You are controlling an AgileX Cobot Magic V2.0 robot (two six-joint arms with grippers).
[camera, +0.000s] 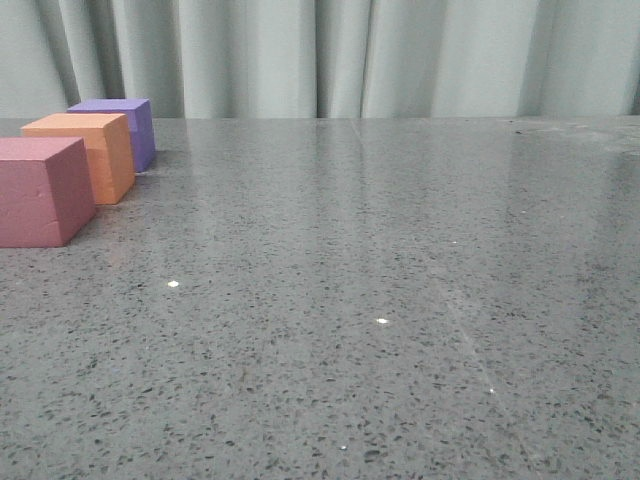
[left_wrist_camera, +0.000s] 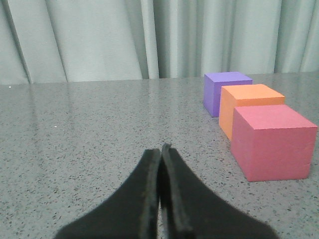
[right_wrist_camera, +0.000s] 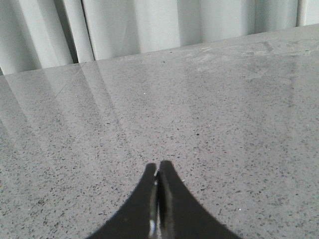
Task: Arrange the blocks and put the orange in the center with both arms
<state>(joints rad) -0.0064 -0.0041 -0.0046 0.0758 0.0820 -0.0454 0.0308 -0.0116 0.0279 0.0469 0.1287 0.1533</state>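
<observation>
Beside the orange cube: pink cube, frame-cropped | purple cube half hidden behind | three cubes | left gripper and right gripper closed, empty

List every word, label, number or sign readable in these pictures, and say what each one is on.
None: no view shows any readable text.
The pink cube, orange cube and purple cube have plain faces.
The stone tabletop shows only speckles and glare.
The curtain is unmarked.
The left claw and right claw carry no label.
</observation>
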